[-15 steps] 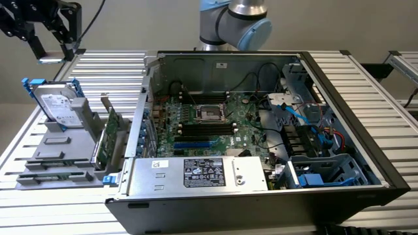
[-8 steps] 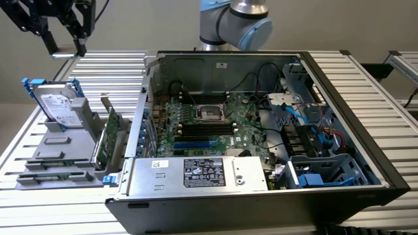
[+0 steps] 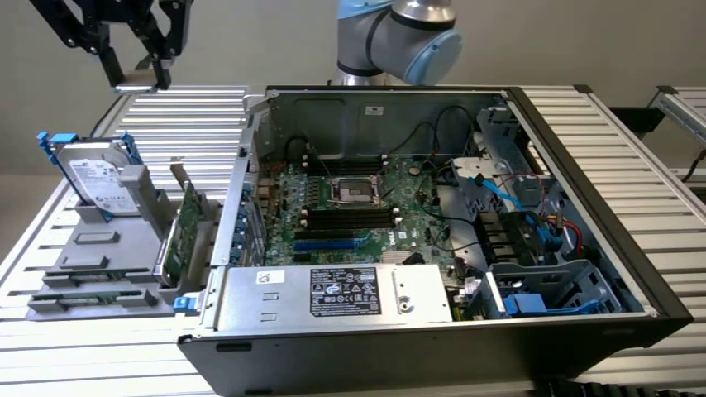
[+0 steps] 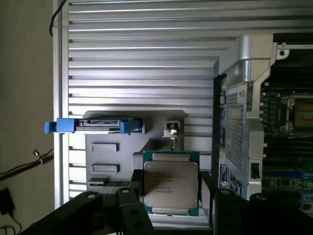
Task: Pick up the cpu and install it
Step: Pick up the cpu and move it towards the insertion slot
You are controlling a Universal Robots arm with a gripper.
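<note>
Gripper seen at the upper left of the exterior view, raised clear above the slatted metal table. The cpu is held between the two black fingers, which are closed on its opposite edges at a wide spacing. In the wrist view the cpu is shown face-on within the gripper: a dull silver lid with faint printing, framed by a green border, with a finger pressed against each side.

Below the gripper, at the left of the exterior view, a grey fixture is set on the table. A hard drive with a blue bracket is stood upright in it, and a green expansion card is stood on edge at its right side. The same hard drive and fixture are seen from above in the wrist view, beyond the cpu.

The open computer case is laid on its side across the centre and right of the exterior view. On the motherboard inside, the processor socket is found near the centre, well apart from the held cpu, with black memory slots just below it. A labelled power supply is fitted along the lower edge. The arm's blue-capped joint is seen at top centre.
</note>
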